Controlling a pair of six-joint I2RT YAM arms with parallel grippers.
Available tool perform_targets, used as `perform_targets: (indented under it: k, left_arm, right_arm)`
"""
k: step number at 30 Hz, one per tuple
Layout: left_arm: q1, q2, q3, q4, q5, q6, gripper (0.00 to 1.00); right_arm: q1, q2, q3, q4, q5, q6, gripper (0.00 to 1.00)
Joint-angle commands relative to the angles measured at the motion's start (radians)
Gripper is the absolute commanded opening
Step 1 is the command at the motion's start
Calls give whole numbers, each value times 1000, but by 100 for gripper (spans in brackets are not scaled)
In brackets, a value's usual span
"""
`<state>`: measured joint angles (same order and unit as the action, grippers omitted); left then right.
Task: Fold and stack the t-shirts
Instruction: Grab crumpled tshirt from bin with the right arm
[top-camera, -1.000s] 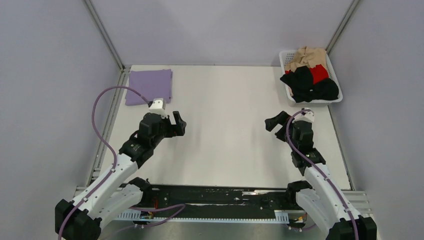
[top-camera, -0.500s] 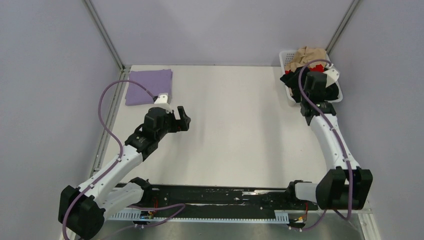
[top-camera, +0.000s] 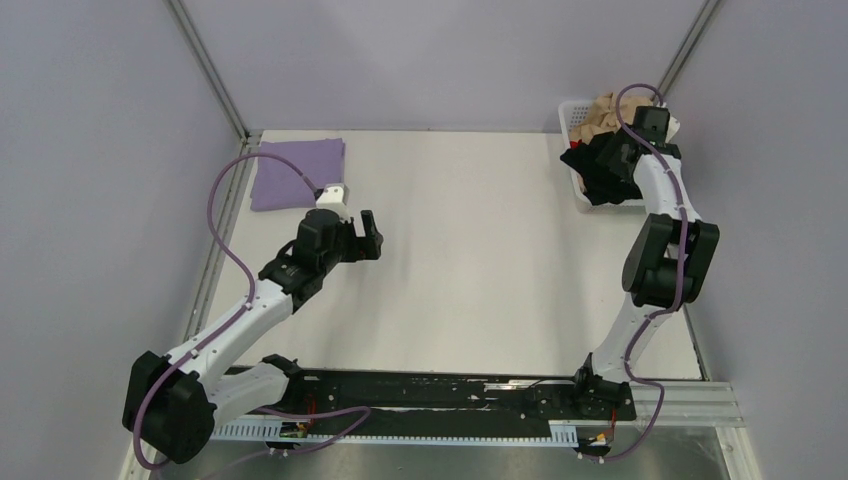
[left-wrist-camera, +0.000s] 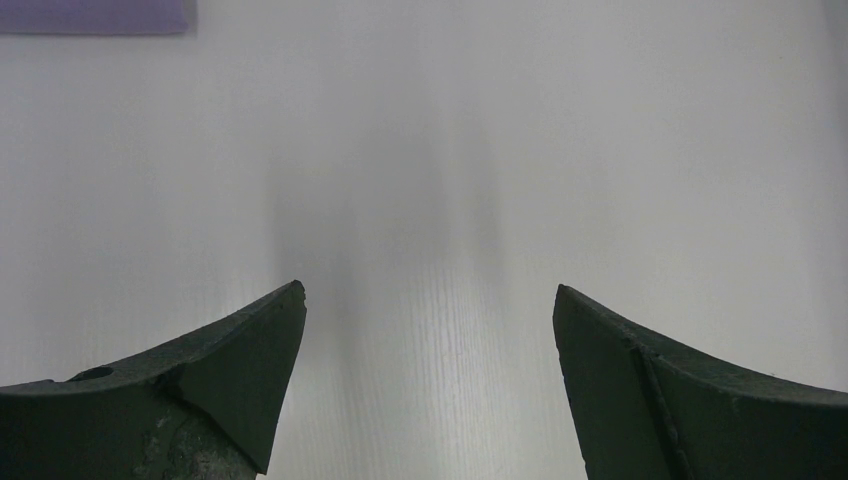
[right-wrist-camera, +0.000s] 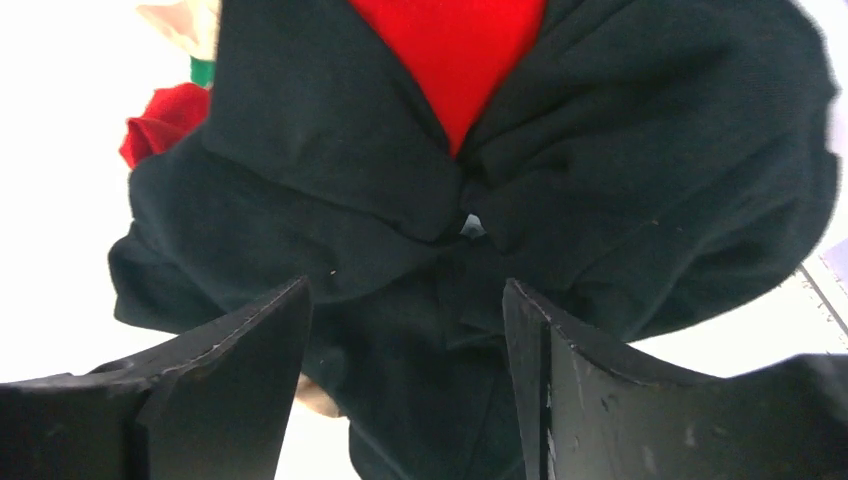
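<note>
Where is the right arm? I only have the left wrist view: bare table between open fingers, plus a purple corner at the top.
Observer: The right gripper is at the white basket in the far right corner, jaws apart, right over a bunched black t-shirt.
Operator: Anything else in that basket?
Observer: A red t-shirt shows between the black folds, and a tan t-shirt lies at the far end.
Operator: And that purple corner?
Observer: It is a lavender t-shirt, folded flat at the far left corner of the table.
</note>
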<state>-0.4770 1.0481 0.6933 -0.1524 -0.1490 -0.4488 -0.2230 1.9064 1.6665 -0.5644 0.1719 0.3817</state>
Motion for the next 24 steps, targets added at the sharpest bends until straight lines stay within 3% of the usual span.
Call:
perform_targets:
  k: [1,3,7,9,16,24]
  left_arm:
    - [2,2,43,27,-37,16,100]
    - [2,2,42,24,-42,15,100]
    - [2,1,41,23,-45,14,100]
    - [2,-2,44,18,-47,14,100]
    - [2,-33,31,12,-52,12,100]
    - [2,-72,9,14,-67,4,100]
  right_arm:
    - [-5,69,82,-54,-37,-48,64]
    - [-5,95,91,-61,-27,-47,56]
    - [-5,117,100,-61,-25,-39,11]
    - [-6,107,110,-60,-8,-23,0]
    - [-5,-27,155,-5,27,-13,0]
    - [-6,-303,53,245,-73,-70,0]
